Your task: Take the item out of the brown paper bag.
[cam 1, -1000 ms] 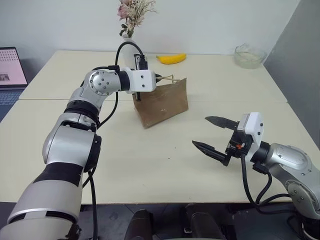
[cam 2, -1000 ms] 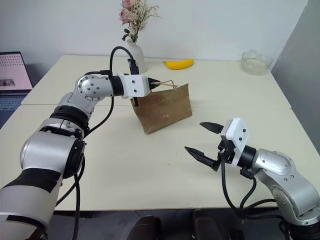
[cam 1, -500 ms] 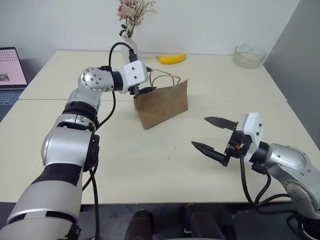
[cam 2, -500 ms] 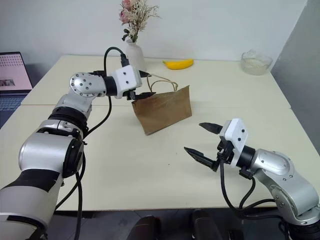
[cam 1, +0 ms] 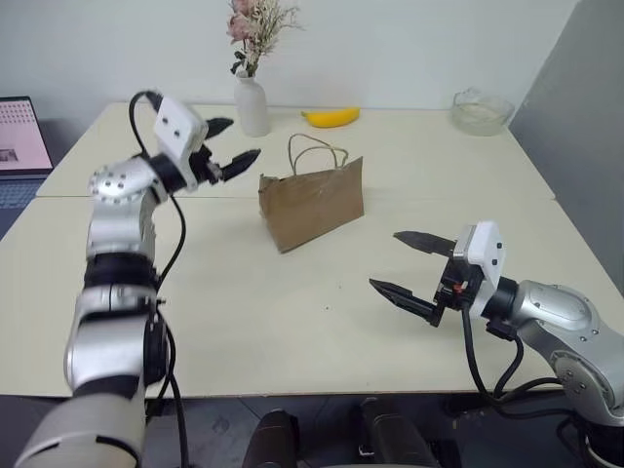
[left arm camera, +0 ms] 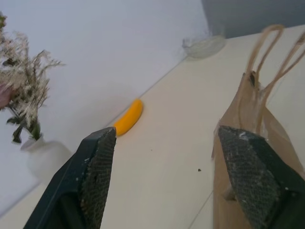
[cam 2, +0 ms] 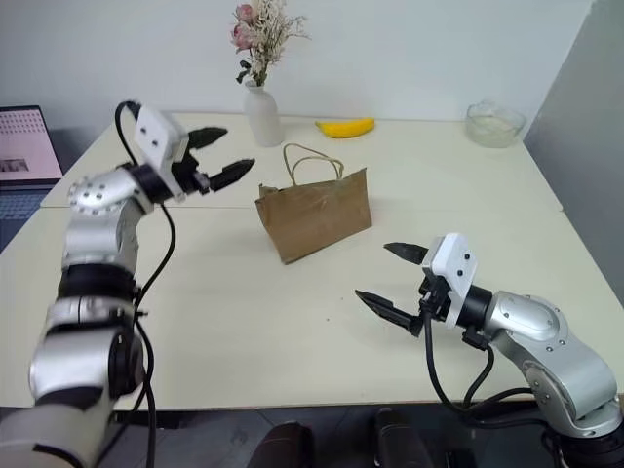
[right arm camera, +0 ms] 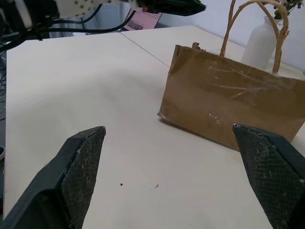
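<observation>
Left eye view shows the bag (cam 1: 312, 203) standing upright on the worktop (cam 1: 292, 302), handles (cam 1: 315, 154) up, its mouth facing away so the item inside cannot be seen. To its left, the left gripper (cam 1: 232, 144) hangs in the air just beside the bag, apart from it, fingers spread and empty. Nearer the front edge on the right, the right gripper (cam 1: 414, 267) hovers with fingers wide apart, holding nothing. At the far side lie a banana (cam 1: 331, 117), a vase (cam 1: 252, 105) and a glass bowl (cam 1: 481, 109).
</observation>
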You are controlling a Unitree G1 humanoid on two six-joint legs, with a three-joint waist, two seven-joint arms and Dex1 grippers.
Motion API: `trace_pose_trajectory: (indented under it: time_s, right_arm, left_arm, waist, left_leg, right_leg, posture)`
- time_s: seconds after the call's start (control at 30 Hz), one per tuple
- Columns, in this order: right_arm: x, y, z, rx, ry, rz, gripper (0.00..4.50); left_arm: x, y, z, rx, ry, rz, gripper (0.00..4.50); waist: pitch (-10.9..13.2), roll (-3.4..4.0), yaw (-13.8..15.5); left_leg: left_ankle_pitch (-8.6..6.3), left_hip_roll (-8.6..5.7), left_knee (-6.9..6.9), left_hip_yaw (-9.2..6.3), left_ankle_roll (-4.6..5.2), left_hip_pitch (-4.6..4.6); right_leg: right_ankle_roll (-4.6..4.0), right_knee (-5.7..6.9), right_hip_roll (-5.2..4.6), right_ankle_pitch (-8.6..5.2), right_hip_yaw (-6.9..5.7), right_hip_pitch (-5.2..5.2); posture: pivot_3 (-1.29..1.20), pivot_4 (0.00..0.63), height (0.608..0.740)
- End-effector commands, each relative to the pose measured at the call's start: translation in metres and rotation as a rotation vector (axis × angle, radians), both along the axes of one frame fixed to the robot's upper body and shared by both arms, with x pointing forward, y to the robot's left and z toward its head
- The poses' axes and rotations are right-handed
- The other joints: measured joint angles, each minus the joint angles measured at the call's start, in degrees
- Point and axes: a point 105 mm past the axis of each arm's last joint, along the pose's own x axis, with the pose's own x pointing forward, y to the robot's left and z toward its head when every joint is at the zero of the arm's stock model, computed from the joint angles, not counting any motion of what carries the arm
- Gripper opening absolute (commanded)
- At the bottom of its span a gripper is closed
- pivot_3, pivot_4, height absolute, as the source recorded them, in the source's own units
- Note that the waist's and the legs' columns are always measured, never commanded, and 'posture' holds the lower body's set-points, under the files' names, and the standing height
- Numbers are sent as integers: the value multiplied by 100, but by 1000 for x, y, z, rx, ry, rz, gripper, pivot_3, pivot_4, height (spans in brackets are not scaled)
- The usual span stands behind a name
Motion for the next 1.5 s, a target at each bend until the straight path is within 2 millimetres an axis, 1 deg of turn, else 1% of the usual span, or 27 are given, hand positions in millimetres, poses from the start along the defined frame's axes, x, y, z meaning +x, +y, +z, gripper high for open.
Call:
trace_pose_trajectory:
  time_s: [0.03,0.1,0.13,0.2,0.27,0.4,0.53,0.6,0.7,0.83,0.93,1.17,1.5]
  right_arm:
    - [-1,0,9,0,-44,-2,4500]
    - [0,1,9,-4,-43,1,4500]
    - [1,2,9,-5,-43,3,4500]
    - [3,3,10,-10,-47,3,4500]
    - [6,3,12,-15,-56,-6,4500]
    - [9,2,14,-15,-68,-18,4500]
    - [9,4,16,-11,-76,-15,4500]
    - [9,6,17,-10,-80,-11,4500]
    - [8,8,17,-9,-82,-2,4500]
    - [8,10,17,-8,-82,7,4500]
    - [7,12,16,-10,-79,14,4500]
    - [7,12,15,-16,-77,23,4500]
    - [6,14,15,-22,-69,35,4500]
  left_arm:
    - [-46,-38,-21,25,166,-191,3563]
    - [-65,-52,-50,67,244,-232,3563]
    - [-69,-56,-61,64,279,-224,3563]
    - [-65,-56,-77,54,315,-177,3563]
    - [-57,-51,-92,88,319,-127,3563]
    - [-44,-42,-109,121,314,-47,3563]
    - [-33,-34,-127,140,364,-6,3563]
    - [-28,-30,-129,170,341,6,3563]
    - [-17,-22,-126,183,304,48,3563]
    - [-3,-11,-123,166,273,117,3563]
    - [4,-6,-119,153,244,152,3563]
    - [15,-4,-116,126,222,192,3563]
    - [29,10,-112,133,186,268,3563]
  waist:
    - [0,0,8]
    - [0,0,13]
    - [-1,1,22]
    - [-1,0,47]
    - [-1,-1,45]
    - [-1,-1,32]
    - [-1,-1,32]
    - [-1,-1,32]
    - [-1,-1,35]
    - [-1,-1,36]
    - [-1,-1,35]
    - [-1,-1,34]
    - [-1,-1,32]
  left_leg:
    - [0,0,0,-2,0,-1]
    - [0,-1,1,-6,0,-1]
    - [0,-2,1,-4,0,4]
    - [0,-6,1,-7,1,10]
    - [0,-8,2,-9,1,15]
    - [-2,-7,-8,-5,3,68]
    - [-2,-4,-10,-6,3,72]
    - [-2,-4,-10,-6,3,71]
    - [-2,-3,-10,-6,3,71]
    - [-2,-4,-11,-6,3,69]
    - [-3,-3,-12,-5,3,69]
    - [-3,-2,-13,-5,3,68]
    - [-3,-2,-15,-4,3,65]
  right_leg:
    - [0,-1,0,0,-2,0]
    - [0,-3,2,0,-4,1]
    - [-1,-4,2,-1,-2,6]
    - [-1,-6,3,-1,-5,17]
    - [-1,-9,10,-1,-8,24]
    - [-10,-19,12,-8,-5,69]
    - [-11,-20,12,-9,-7,73]
    - [-11,-20,12,-9,-6,73]
    - [-11,-21,11,-9,-6,72]
    - [-11,-25,10,-9,-8,73]
    - [-11,-27,9,-8,-7,73]
    - [-10,-29,8,-8,-8,73]
    - [-10,-35,8,-8,-11,73]
  posture:
    - [0,150,740]
    - [0,150,740]
    - [0,150,740]
    - [0,150,740]
    - [0,150,740]
    - [0,150,740]
    - [0,150,740]
    - [0,150,740]
    - [0,150,740]
    - [0,150,740]
    - [0,150,740]
    - [0,150,740]
    - [0,150,740]
